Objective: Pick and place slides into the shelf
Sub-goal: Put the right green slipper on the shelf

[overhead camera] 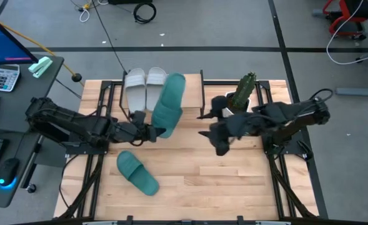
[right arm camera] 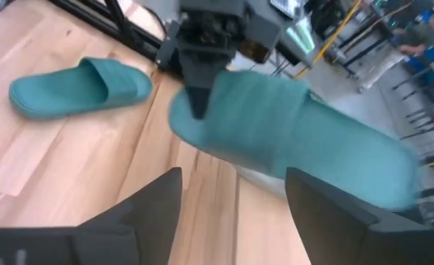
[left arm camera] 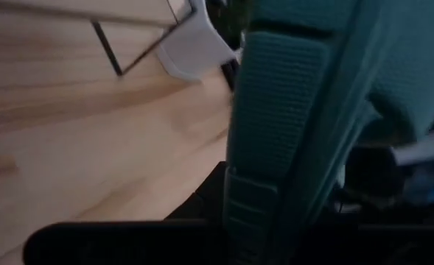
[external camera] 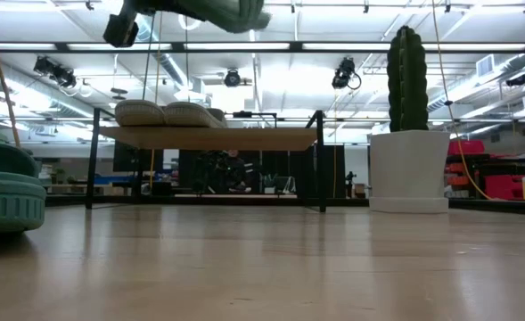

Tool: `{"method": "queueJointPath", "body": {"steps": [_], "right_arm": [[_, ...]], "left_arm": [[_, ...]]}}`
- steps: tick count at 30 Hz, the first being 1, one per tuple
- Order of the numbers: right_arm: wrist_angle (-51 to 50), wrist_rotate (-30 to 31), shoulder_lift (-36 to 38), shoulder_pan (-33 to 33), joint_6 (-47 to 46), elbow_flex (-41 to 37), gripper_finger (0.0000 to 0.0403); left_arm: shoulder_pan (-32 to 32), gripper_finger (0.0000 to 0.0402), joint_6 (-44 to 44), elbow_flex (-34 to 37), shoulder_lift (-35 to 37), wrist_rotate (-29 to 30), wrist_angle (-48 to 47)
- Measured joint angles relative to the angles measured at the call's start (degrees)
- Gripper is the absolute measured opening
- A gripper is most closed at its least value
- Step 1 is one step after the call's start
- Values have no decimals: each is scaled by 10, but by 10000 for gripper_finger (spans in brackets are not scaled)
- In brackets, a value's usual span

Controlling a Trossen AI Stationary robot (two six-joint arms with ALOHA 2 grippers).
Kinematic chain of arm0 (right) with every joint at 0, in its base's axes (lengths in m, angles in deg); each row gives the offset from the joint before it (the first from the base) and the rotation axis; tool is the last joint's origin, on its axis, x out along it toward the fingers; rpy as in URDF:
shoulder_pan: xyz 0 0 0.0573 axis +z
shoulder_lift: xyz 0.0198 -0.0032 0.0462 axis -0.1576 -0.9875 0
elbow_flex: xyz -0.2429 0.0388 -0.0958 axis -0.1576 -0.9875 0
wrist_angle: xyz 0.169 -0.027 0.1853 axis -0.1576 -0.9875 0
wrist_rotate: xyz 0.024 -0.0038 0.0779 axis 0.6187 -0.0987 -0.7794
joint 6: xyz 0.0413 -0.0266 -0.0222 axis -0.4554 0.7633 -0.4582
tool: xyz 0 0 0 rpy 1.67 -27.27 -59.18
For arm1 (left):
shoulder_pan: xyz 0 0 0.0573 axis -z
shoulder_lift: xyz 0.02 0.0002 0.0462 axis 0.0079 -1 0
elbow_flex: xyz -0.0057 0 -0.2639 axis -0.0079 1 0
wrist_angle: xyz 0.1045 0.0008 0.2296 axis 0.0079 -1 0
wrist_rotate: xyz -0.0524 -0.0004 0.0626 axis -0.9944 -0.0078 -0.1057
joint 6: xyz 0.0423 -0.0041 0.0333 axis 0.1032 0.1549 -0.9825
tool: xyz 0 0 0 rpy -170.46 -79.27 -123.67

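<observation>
The shelf (overhead camera: 196, 84) holds two white slides (overhead camera: 145, 87) side by side. The left gripper (overhead camera: 154, 132) is clamped on one end of a teal slide (overhead camera: 169, 103), raised, pointing lengthwise toward the shelf. The right gripper (overhead camera: 203, 125) is spread apart, holding nothing. Another teal slide (overhead camera: 137, 172) lies slantwise on the table (overhead camera: 221, 181).

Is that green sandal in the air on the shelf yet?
No. The left claw holds the green sandal above the shelf.

Two slides (overhead camera: 145, 89) sit side by side on the shelf (overhead camera: 199, 94), upper middle of the high view. Another slide (overhead camera: 169, 105) hangs over the shelf's right part. A fourth slide (overhead camera: 137, 172) lies lower left on the table (overhead camera: 233, 181). Potted cactus (overhead camera: 243, 92) upper right.
</observation>
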Motion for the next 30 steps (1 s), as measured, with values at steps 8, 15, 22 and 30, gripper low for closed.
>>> {"method": "queueJointPath", "body": {"steps": [8, 15, 22, 30], "right_arm": [[-53, 90, 16, 72, -30, 0, 237], [-141, 173, 12, 115, -126, 0, 232], [-185, 187, 12, 150, -205, 0, 222], [-188, 187, 12, 186, -250, 0, 212]], "left_arm": [[-34, 45, 7, 0, -30, 38, 126], [-57, 44, 21, 0, -118, 42, 272], [-77, 43, 93, 0, -202, 43, 369], [-89, 50, 115, 0, -224, -2, 365]]}}
